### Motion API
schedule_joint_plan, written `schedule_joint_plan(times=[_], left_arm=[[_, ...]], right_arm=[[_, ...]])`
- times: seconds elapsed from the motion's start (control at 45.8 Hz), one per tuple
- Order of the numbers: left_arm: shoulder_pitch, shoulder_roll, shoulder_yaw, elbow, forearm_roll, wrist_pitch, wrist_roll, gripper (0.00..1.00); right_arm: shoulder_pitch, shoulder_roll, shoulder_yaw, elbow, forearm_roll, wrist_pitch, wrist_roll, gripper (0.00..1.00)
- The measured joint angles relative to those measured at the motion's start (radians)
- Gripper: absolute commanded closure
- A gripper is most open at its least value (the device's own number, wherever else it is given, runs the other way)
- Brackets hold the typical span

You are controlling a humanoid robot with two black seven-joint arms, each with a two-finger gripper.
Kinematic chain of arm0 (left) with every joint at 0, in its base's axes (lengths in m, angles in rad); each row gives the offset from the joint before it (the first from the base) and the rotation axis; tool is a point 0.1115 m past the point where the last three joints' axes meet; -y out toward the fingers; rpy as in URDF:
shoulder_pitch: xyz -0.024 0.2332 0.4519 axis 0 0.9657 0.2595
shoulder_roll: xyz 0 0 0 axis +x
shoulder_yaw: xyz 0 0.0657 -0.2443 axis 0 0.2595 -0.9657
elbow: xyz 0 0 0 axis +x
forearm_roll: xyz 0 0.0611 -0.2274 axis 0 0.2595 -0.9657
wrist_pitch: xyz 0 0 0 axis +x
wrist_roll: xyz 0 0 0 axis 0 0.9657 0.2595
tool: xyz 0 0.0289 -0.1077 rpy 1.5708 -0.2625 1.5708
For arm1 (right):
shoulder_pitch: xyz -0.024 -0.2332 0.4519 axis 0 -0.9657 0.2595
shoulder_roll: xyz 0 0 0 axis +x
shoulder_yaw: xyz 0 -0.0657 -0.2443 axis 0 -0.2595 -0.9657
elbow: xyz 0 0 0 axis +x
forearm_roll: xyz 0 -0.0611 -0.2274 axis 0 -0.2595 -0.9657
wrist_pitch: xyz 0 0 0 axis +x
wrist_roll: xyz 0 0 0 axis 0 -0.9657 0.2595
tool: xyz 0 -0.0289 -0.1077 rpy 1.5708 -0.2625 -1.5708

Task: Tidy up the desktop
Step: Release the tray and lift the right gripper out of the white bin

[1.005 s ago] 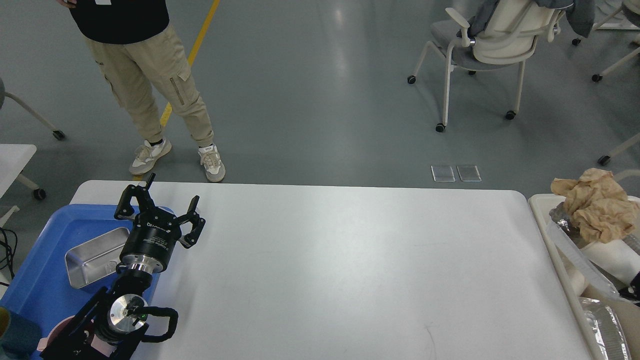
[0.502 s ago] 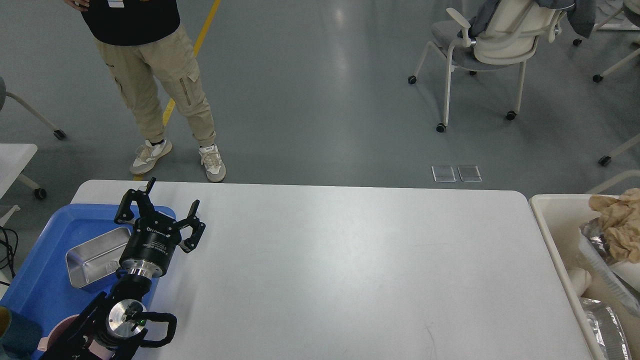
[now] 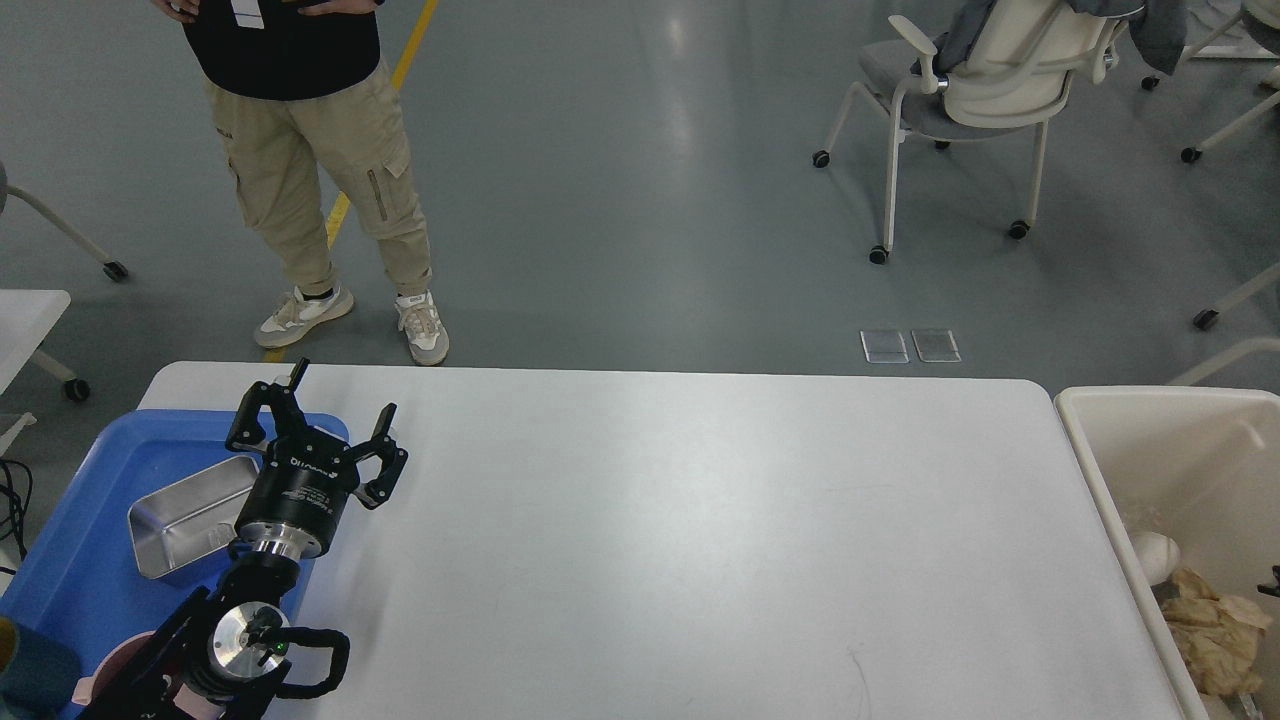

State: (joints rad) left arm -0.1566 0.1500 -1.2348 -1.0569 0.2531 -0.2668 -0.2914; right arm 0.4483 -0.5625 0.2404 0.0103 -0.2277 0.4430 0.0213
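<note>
The crumpled brown paper point(image 3: 1215, 640), earlier heaped high, is now seen low inside the cream bin point(image 3: 1150, 400). The desktop point(image 3: 700, 540) is left bare, so tidying is judged nearly done. The left gripper point(image 3: 318, 420) is held spread and empty over the blue tray point(image 3: 90, 570); only a tip of the right gripper is seen, over the cream bin.

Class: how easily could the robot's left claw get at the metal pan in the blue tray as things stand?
Probably easily. The left claw is open and holds nothing, and the metal pan lies uncovered in the blue tray just beside that arm.

Glossy grey floor point(image 3: 640, 180), yellow line point(image 3: 400, 75), white castor chair point(image 3: 985, 95) far right
</note>
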Motion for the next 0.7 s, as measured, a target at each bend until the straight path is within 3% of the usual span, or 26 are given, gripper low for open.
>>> schedule_joint_plan(times=[0.153, 0.502, 0.59, 0.699], left_arm=[[0.002, 0.005, 0.0, 0.005, 0.0, -0.014, 0.0, 0.02], [0.002, 0.007, -0.002, 0.009, 0.0, -0.021, -0.003, 0.02], [0.004, 0.007, -0.002, 0.009, 0.0, -0.03, -0.005, 0.02], [0.014, 0.007, -0.003, 0.009, 0.0, -0.04, -0.006, 0.02]], right_arm=[[0.028, -0.007, 0.0, -0.002, 0.001, 0.12, -0.001, 0.0], [0.148, -0.032, 0.0, -0.003, 0.001, 0.194, 0.005, 0.0], [0.199, -0.039, 0.0, -0.002, 0.001, 0.221, 0.06, 0.0], [0.252, -0.041, 0.0, 0.003, 0.001, 0.247, 0.178, 0.0]])
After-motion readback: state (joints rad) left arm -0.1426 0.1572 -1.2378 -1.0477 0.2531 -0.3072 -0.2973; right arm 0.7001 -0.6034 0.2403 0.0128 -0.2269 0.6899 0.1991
